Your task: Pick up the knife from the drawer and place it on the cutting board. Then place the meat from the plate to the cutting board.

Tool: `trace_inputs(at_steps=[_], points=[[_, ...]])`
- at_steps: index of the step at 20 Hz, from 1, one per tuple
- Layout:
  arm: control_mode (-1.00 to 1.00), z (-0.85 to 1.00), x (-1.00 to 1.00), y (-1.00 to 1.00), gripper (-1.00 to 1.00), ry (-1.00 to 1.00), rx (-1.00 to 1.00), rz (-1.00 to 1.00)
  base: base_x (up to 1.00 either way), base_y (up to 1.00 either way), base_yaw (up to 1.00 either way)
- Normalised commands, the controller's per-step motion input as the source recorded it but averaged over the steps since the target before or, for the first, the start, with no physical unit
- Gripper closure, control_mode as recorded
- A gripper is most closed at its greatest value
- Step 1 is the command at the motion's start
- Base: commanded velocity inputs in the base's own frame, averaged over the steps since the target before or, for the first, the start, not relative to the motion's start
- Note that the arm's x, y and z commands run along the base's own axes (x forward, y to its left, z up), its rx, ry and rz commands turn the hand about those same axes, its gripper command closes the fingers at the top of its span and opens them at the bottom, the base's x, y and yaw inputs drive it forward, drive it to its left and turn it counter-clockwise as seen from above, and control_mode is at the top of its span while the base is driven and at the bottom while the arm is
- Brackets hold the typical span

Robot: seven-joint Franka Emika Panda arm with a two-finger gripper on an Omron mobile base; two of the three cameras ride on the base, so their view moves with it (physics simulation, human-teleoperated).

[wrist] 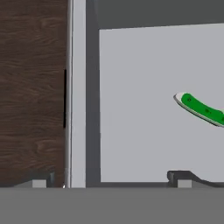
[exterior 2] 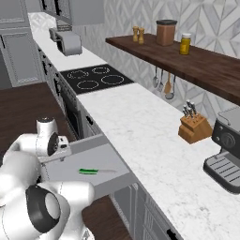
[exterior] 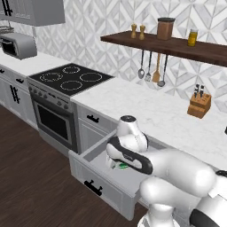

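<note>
A: Status on the knife job? What's done?

B: Early. Drawer (exterior 2: 101, 161) is pulled out, and the knife (exterior 2: 91, 171) lies flat on its floor, green handle plus short pale blade, untouched. I've got the gripper (wrist: 109, 179) hanging over the drawer looking down, jaws spread as wide as they go, nothing between them. Knife handle (wrist: 202, 108) sits off to one side of the hand view, well apart from the fingertips (wrist: 180, 177), so I'm not lined up over it yet.

A: So what's left?

B: Basically all of it: grasp knife, carry to the cutting board, then shift the meat from plate to board.

A: Can you see board, plate, meat?

B: Can't place any of them from here. Counter (exterior: 146, 106) stretch I see has the knife block (exterior: 199, 104), and the coffee machine (exterior 2: 228, 150) further along.

A: Anything obscured?

B: Knife blade is cut off at the hand view's edge. In left base view the arm covers most of the knife, just a green sliver (exterior: 121, 166). Drawer's bar handle (exterior: 93, 188) is visible on the front panel.
</note>
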Motion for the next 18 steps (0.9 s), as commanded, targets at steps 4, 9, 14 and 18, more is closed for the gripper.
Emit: trace_inputs(at_steps=[4,9,14,18], points=[[-1.0,0.05,0.38,-0.12,-1.0,0.1,-0.1,0.0,0.0,0.0,0.0],[-1.0,0.0,0.18,-0.03,-1.0,0.04,-0.13,-0.04,0.0,0.0,0.0],[-1.0,0.0,0.05,-0.28,-1.0,0.0,-0.05,0.07,0.0,0.0,0.0],[-1.0,0.0,0.23,-0.48,-1.0,0.0,0.0,0.47,0.0,0.0,0.0]])
